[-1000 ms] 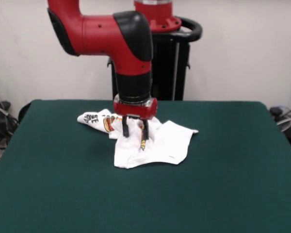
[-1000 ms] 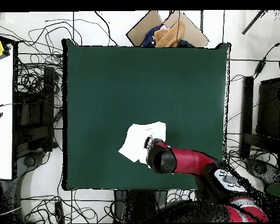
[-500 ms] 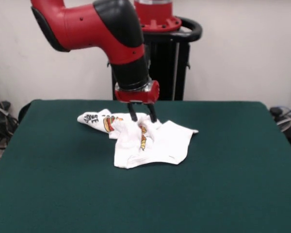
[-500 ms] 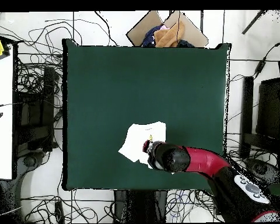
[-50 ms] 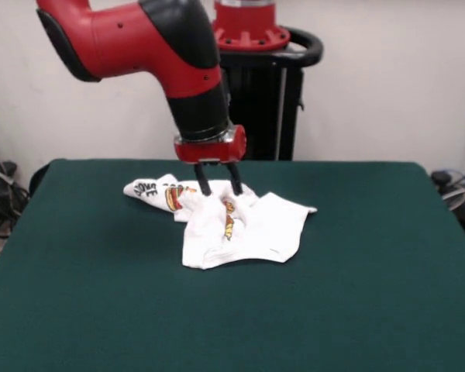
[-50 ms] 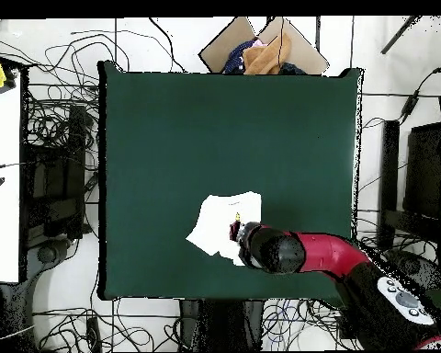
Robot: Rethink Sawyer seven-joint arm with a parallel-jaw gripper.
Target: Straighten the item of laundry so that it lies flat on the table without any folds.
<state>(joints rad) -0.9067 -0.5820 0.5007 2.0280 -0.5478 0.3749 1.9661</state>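
Robot lab, floor cables point(image 6: 54, 138), pedestal-mounted arm point(image 5: 139, 39)

The tool point(image 5: 219, 188) has lifted (empty, fingers apart) off the shirt point(image 5: 240, 229).

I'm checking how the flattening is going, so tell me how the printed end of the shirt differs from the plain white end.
In the front view, the printed end of the item of laundry is bunched, showing black lettering and food cartoons. The plain white end lies broader and flatter, with almost no print. The open gripper hangs nearer the printed end, gripping neither. Both rest on the table.
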